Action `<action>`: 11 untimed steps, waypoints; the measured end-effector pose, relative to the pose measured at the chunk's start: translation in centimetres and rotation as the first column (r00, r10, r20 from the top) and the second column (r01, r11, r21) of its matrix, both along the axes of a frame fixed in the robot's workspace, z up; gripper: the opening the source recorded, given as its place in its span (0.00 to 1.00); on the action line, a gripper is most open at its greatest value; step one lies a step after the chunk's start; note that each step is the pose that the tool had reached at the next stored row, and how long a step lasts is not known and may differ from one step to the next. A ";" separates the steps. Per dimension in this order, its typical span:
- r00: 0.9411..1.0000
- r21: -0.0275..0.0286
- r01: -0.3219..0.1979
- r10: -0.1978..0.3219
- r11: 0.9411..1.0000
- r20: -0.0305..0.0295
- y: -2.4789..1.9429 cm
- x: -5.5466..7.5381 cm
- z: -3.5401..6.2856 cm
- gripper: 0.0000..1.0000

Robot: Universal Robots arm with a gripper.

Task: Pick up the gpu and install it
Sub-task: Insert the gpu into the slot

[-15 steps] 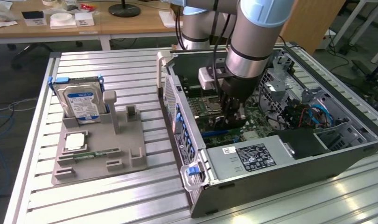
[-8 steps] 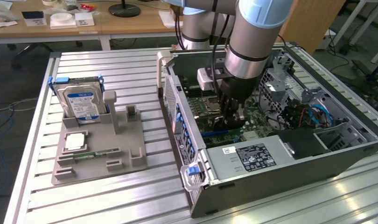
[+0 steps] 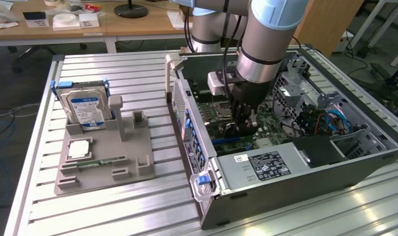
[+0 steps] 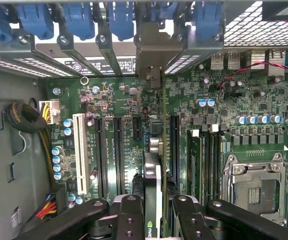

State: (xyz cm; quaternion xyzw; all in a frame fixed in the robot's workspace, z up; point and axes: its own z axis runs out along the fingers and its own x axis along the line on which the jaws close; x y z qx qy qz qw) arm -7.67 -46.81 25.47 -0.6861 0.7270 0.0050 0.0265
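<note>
The gpu is seen edge-on in the wrist view, a thin dark card standing upright between my fingers. Its silvery bracket reaches the rear slot openings of the case. My gripper is shut on the card's upper edge. The card runs along a long black expansion slot on the green motherboard; whether it is fully seated I cannot tell. In the exterior view my gripper is lowered deep inside the open computer case, with the dark gpu just below it.
A white slot, black slots and the CPU socket flank the card. Blue latches line the rear wall. A power supply fills the case's near end. A grey fixture outside holds a hard drive and memory stick.
</note>
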 end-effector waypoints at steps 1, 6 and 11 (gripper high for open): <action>1.000 0.000 -0.002 0.002 1.000 0.000 0.00 0.0 0.00 0.27; 1.000 0.000 -0.003 0.003 1.000 0.000 0.00 0.0 -0.01 0.27; 1.000 0.000 -0.003 0.003 1.000 0.000 0.00 -0.2 -0.06 0.27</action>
